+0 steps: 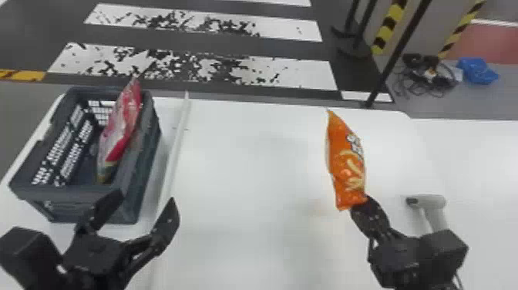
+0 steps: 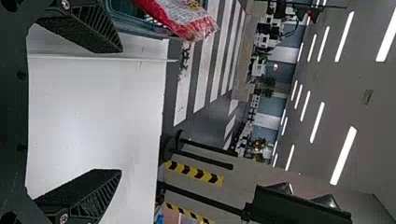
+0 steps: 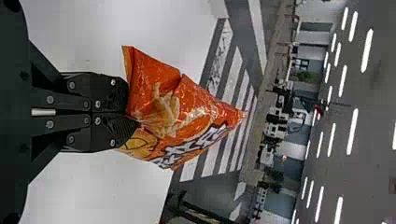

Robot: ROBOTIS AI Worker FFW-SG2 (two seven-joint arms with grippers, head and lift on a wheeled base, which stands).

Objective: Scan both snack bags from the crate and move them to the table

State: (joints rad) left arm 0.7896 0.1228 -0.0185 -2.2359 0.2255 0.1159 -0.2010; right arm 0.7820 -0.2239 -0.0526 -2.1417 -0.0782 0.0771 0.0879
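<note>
- Your right gripper point(image 1: 365, 201) is over the right part of the table, its two fingers closed together on the near end of the orange snack bag point(image 1: 346, 166).
- You have that orange bag held up over the white table point(image 1: 246, 166), its far end pointing up and away from you. In the right wrist view, your right gripper point(image 3: 130, 115) pinches one end of the bag near its middle, and the wrapper is creased next to the fingertips.
- Your left gripper point(image 1: 144, 198) is at the near right corner of the crate point(image 1: 140, 169), its fingers spread well apart with nothing between them; the left wrist view shows the same gap.
- The crate, dark grey with slotted walls, sits at the left end of the table.
- You have the red snack bag point(image 1: 122, 123) in the crate, tilted along its right side, with its far top corner sticking up above the rim.
- A thin white strip point(image 1: 175, 146) runs along the table just to the right of the crate.
- The scanner point(image 1: 433, 204) is on the table to the right of the orange bag, its dark end facing left and its handle partly hidden behind your right arm.
- Beyond the table, you see white stripes point(image 1: 200, 69) on the dark floor, and a blue bundle point(image 1: 478, 70) beside some cables point(image 1: 424, 81) at the far right.
</note>
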